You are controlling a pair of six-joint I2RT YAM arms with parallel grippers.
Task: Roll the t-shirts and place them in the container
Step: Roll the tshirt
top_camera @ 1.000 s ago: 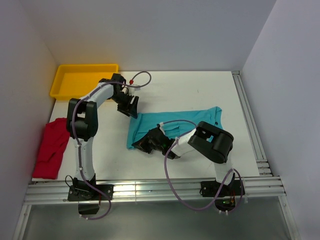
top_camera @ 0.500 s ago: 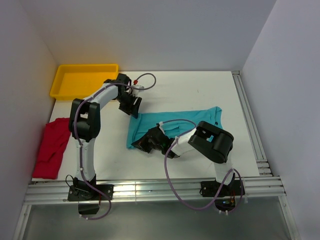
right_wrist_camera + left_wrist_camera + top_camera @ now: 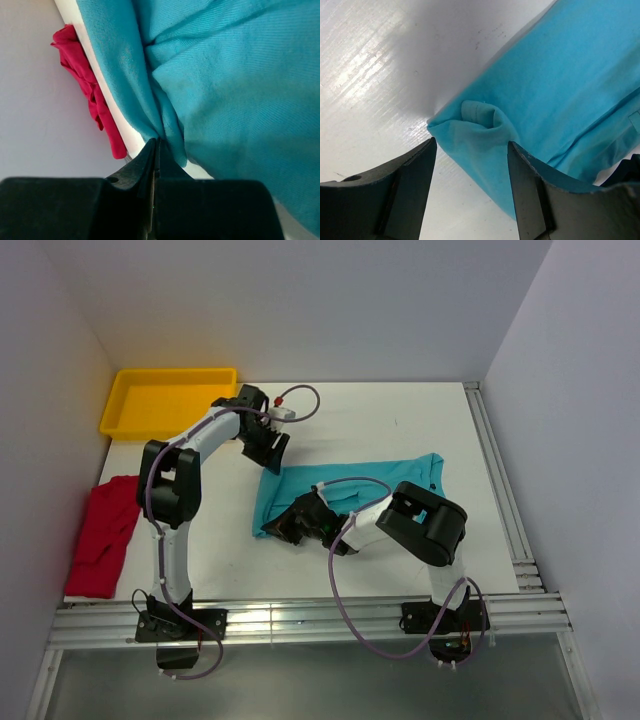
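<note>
From above, the right arm (image 3: pixel 425 525) covers the middle of the teal t-shirt (image 3: pixel 405 472), and the right gripper (image 3: pixel 290 528) shows its tips at the shirt's left edge; in the left wrist view the shirt runs off the top and right edges; the left gripper (image 3: pixel 471 145) is cut by the bottom edge; a dark shape (image 3: pixel 631 171) at the right edge is too clipped to name.

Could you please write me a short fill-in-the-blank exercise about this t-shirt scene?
1. The right gripper is ____ on the teal t-shirt's edge.
2. The left gripper is ____, its fingers either side of that shirt's bunched corner.
3. The red t-shirt lies at the table's ____ edge.
Missing words: shut; open; left.
</note>
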